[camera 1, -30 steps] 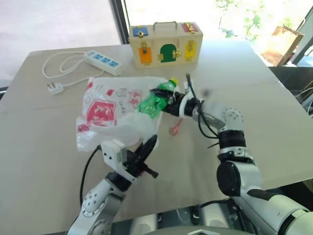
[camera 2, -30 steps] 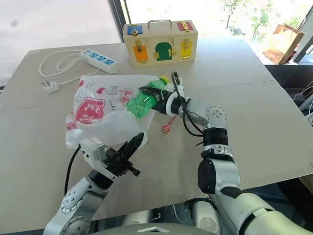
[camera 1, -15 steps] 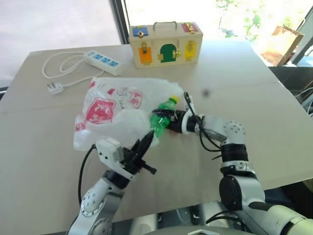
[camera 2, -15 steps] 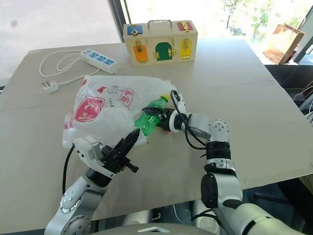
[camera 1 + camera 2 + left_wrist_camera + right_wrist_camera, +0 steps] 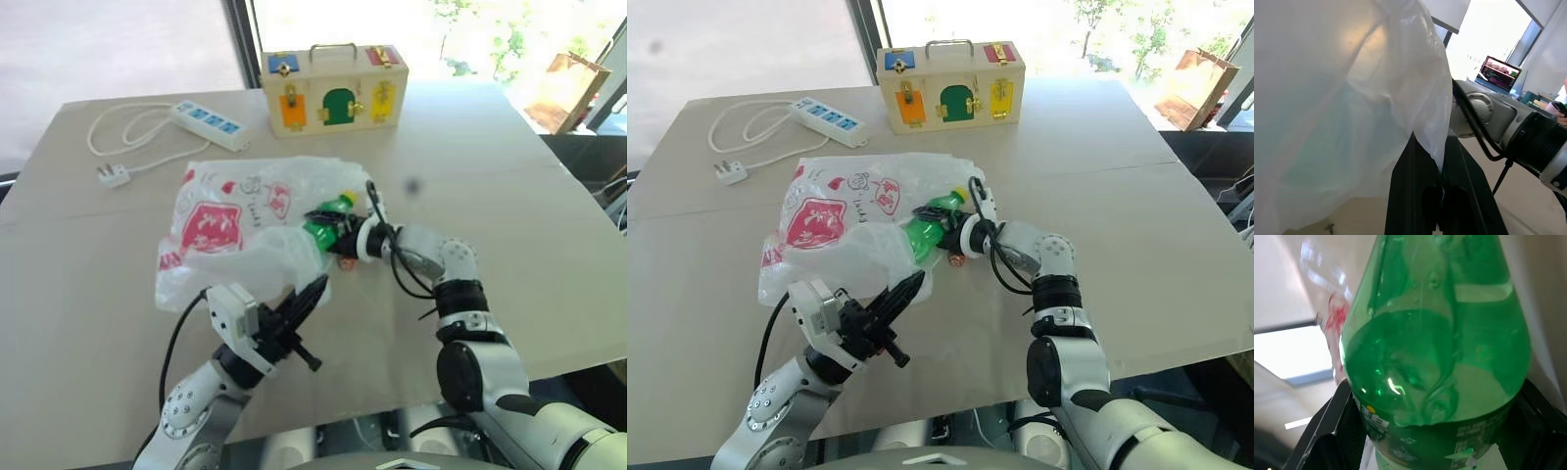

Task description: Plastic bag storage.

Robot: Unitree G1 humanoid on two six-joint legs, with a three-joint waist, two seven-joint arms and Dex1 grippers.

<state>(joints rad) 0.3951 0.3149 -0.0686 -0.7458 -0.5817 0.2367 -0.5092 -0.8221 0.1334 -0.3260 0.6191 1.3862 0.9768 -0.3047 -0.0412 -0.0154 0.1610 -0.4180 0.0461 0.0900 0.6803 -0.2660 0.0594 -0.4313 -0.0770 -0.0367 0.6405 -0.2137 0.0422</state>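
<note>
The plastic bag (image 5: 245, 225) lies crumpled on the table (image 5: 549, 215), straight ahead of the left gripper (image 5: 315, 291) and reaching across to the right gripper (image 5: 331, 226). Its near edge is pinched between the left gripper's two black fingers (image 5: 1415, 196), which are pressed together on the thin film; in the left wrist view the white plastic drapes up and away from those fingertips. Over to the right gripper: its jaws stand wide, clamped around the body of a green bottle (image 5: 325, 221), and the right wrist view has the green plastic sitting right between the two fingers. The bottle lies tilted at the bag's mouth, its yellow cap (image 5: 347, 198) on the side away from the left gripper, its lower half tucked among the white folds. Just beneath the right gripper a small red object (image 5: 956, 259) rests on the table, too small to make out. Beyond both grippers, at the far edge, stands a wooden toy box (image 5: 333, 88), and off past the left gripper's side lies a white power strip (image 5: 207, 125) with its cable looped beside it.
</note>
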